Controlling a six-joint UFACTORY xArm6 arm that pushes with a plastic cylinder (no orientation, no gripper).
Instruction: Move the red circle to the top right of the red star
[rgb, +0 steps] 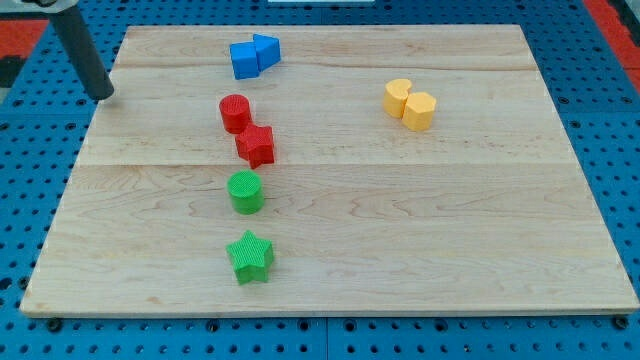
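The red circle stands on the wooden board, touching the upper left of the red star. My tip is at the board's left edge near the view's top, well to the left of the red circle and a little above its level. The rod leans up toward the view's top left corner. It touches no block.
Two blue blocks sit together near the top of the board. Two yellow blocks sit together at the upper right. A green circle and a green star lie below the red star.
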